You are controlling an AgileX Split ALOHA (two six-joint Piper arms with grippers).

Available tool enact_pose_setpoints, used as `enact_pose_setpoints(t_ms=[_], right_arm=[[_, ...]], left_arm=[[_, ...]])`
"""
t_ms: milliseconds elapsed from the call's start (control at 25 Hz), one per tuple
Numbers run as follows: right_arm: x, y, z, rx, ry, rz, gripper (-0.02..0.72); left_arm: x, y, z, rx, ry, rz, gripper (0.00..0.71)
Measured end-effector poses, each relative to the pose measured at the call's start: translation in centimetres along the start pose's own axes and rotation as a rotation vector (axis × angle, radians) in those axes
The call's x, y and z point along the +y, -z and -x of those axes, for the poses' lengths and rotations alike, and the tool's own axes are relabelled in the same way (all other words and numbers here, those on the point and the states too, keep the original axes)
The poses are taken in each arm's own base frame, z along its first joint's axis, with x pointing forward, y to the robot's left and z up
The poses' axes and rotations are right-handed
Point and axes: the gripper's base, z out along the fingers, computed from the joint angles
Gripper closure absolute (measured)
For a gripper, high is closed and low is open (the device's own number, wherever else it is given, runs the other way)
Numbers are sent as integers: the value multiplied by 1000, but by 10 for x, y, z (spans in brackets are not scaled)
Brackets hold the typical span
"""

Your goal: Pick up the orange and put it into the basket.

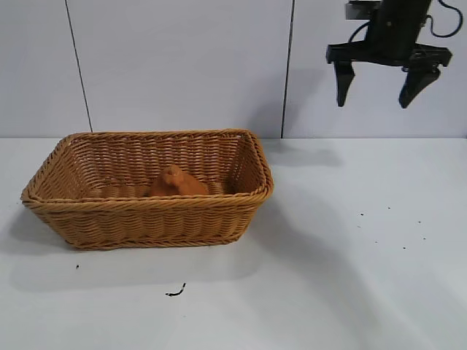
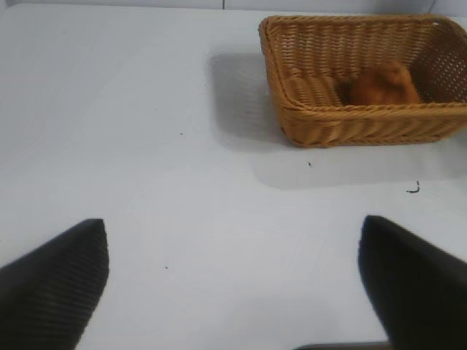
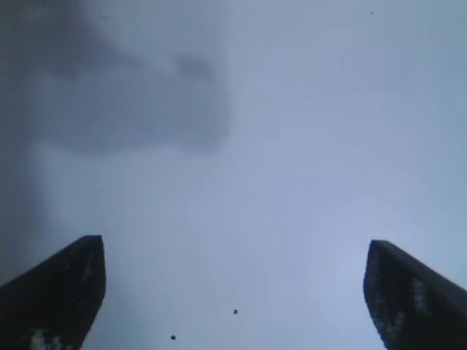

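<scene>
The dull-orange orange [image 1: 178, 182] lies inside the tan wicker basket [image 1: 146, 219] at the left of the table. From the left wrist view the orange [image 2: 383, 84] shows in the basket [image 2: 350, 124] too. High at the upper right, well away from the basket, my right gripper [image 1: 377, 91] hangs open with nothing between its fingers; its wrist view shows only bare table between the open gripper [image 3: 233, 284]. Over the white table, far from the basket, the left gripper [image 2: 233, 277] stands wide open and empty. It is out of the exterior view.
The white table [image 1: 350, 255] carries a few small dark specks at the right and a dark scrap [image 1: 176, 292] in front of the basket. A pale panelled wall [image 1: 182, 65] stands behind.
</scene>
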Motion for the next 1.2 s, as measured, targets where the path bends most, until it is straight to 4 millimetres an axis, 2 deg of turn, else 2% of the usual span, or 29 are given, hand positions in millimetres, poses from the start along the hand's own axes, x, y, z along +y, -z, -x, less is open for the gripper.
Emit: enact_pose_setpoints(t_ms=[240, 440, 640, 880, 960, 1080, 1200], right_arm=[[1, 16, -45, 105, 25, 10, 64], [-4, 50, -92, 141, 40, 24, 64], [-11, 93, -154, 129, 53, 44, 64], [-22, 133, -237, 59, 55, 51, 64], [-25, 139, -265, 35, 58, 53, 64], [-29, 148, -304, -83, 83, 61, 64], [-33, 149, -339, -219, 98, 67, 64]], left_arm=[[0, 0, 0, 0, 0, 0, 44], [0, 0, 0, 0, 0, 0, 44], [0, 0, 0, 0, 0, 0, 44], [0, 0, 0, 0, 0, 0, 44], [0, 0, 0, 0, 0, 0, 44], [0, 0, 0, 0, 0, 0, 44], [0, 0, 0, 0, 0, 0, 44]])
